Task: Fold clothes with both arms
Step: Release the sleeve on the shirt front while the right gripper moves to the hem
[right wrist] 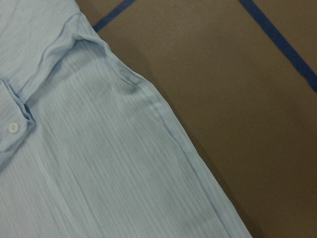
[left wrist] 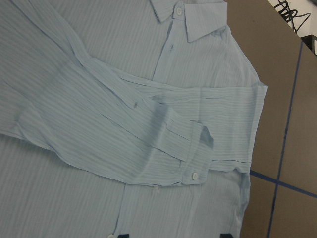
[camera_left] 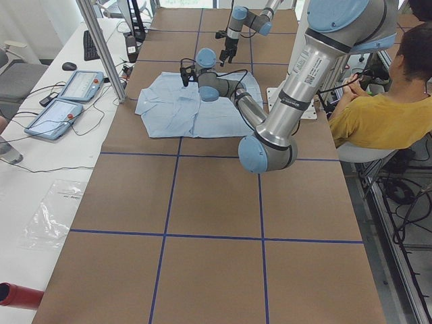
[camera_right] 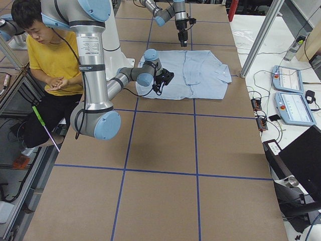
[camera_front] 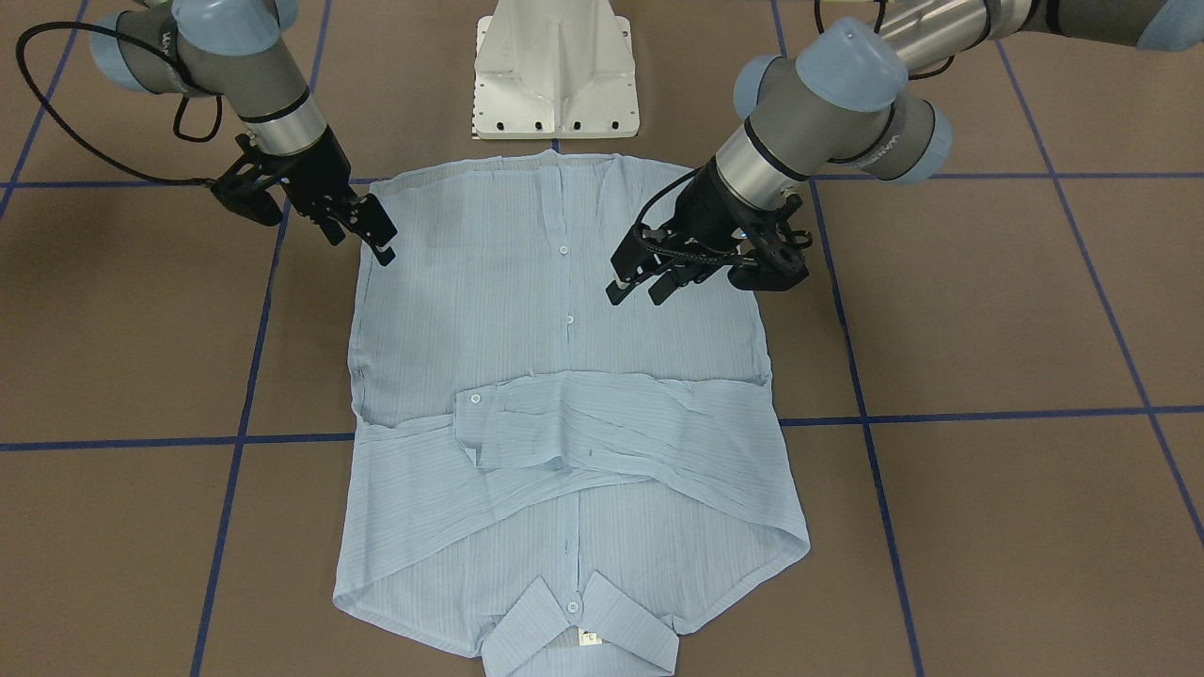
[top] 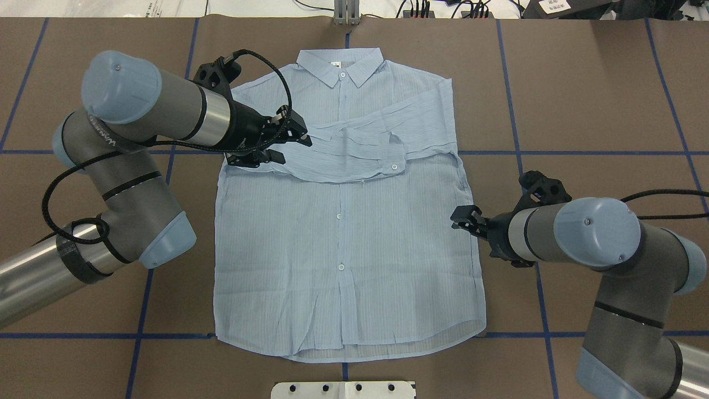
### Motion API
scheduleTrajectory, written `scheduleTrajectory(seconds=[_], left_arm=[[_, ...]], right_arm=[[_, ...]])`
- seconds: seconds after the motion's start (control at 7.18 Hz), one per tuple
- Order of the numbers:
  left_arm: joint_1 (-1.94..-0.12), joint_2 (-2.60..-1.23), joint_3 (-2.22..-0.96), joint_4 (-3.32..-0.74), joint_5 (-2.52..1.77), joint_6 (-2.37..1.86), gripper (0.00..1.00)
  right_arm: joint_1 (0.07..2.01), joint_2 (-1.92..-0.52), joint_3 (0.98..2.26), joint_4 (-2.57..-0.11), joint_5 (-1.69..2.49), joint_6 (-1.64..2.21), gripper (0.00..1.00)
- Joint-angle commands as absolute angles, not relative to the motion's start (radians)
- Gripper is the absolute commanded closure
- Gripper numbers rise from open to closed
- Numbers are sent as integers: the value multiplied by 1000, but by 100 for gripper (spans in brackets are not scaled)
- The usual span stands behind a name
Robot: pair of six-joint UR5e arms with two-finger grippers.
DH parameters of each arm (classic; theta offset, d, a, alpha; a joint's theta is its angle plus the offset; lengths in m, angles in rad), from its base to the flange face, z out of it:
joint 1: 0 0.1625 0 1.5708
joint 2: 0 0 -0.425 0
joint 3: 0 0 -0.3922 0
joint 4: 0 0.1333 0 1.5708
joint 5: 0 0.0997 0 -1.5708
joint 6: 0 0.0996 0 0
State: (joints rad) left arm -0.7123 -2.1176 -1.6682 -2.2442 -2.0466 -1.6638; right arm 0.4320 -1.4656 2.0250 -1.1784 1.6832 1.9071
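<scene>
Table (top: 581, 83): brown matte top, blue tape grid (top: 587, 153). Light even, shadows soft. White side table (camera_left: 27, 192) alongside it, carrying two control panels (camera_left: 81, 86), keyboard (camera_left: 91, 44), mouse (camera_left: 69, 66). Aluminium post (camera_left: 101, 47) at its edge. Person in yellow shirt (camera_left: 378, 121) seated opposite.

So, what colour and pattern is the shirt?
The shirt is light blue with fine stripes, clearest in the left wrist view.

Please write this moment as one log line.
light blue striped button-up shirt flat, sleeves folded in | left tool open over shirt | right tool open at shirt edge
</scene>
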Motion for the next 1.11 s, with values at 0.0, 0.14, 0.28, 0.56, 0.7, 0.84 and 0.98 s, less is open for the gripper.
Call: scheduleTrajectory(seconds=[0.0, 0.14, 0.28, 0.56, 0.7, 0.84, 0.98], left_arm=[[-715, -2083, -1672, -2246, -2045, -1625, 32], [-715, -2082, -1669, -2247, -2034, -1623, 31], [-715, -2082, -1667, -2247, -2031, -1624, 31], [-713, -2080, -1666, -2247, -2013, -1626, 31], [-713, -2080, -1666, -2247, -2013, -1632, 30], [-712, -2080, -1664, -2247, -2013, -1632, 28], [-712, -2080, -1660, -2247, -2011, -1631, 28]], right_arm=[[344, -1537, 2074, -1181, 1606, 1945, 0], [281, -1598, 2110, -1181, 1553, 1948, 0], [211, -1621, 2118, -1184, 1479, 2026, 0], [161, -1640, 2117, -1192, 1441, 2055, 0], [141, -1641, 2117, -1219, 1427, 2103, 0], [120, -1629, 2115, -1245, 1424, 2136, 0], [101, -1629, 2112, -1255, 1411, 2154, 0]])
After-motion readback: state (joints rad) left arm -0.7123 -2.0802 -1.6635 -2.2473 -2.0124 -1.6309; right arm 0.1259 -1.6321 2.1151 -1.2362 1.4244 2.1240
